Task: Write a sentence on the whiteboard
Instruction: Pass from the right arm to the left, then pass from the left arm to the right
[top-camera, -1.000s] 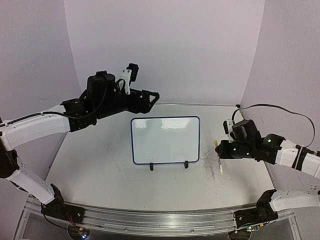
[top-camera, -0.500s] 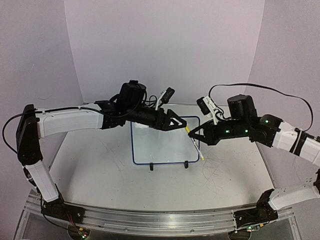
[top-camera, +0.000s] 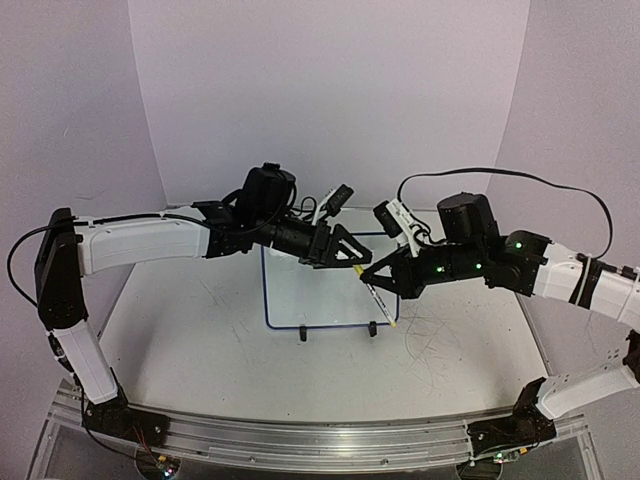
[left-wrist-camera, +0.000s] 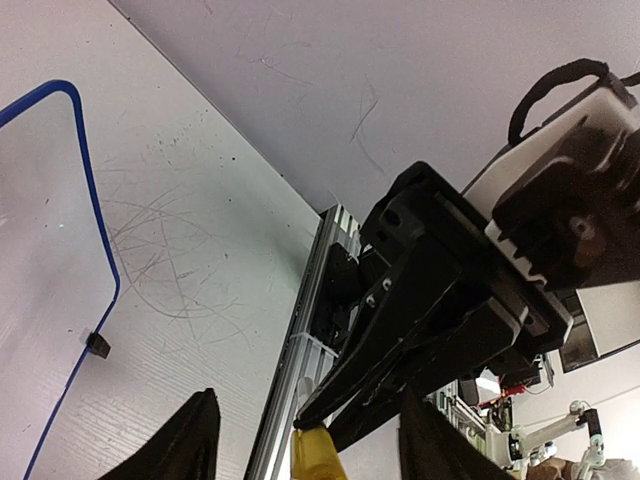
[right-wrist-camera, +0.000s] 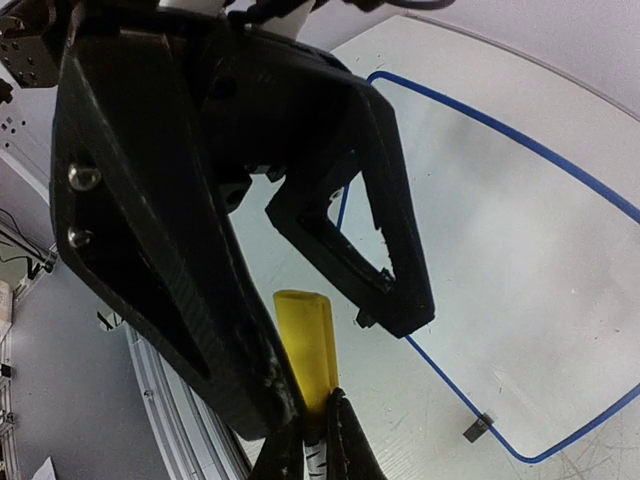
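Observation:
The whiteboard (top-camera: 300, 290), white with a thin blue frame, stands upright mid-table on two black feet; no sentence shows on it. Above its right edge my right gripper (top-camera: 372, 283) is shut on a marker (top-camera: 381, 306), the yellow cap (top-camera: 359, 270) pointing at the left arm. My left gripper (top-camera: 352, 258) is open, its fingers (right-wrist-camera: 390, 250) standing either side of the cap (right-wrist-camera: 308, 345). The left wrist view shows the cap (left-wrist-camera: 318, 458) between my black fingers (left-wrist-camera: 195, 445), with a gap on each side. In the right wrist view my right gripper (right-wrist-camera: 318, 425) pinches the marker just below the cap.
The white tabletop (top-camera: 200, 330) carries grey scratch marks, thickest right of the board. An aluminium rail (top-camera: 300, 440) runs along the near edge. Lilac walls close the back and sides. A black cable (top-camera: 520, 178) loops above the right arm.
The right arm lifted the marker from the table's right side to above the board's right edge. The left arm swung in to meet it, and its jaws have narrowed around the cap.

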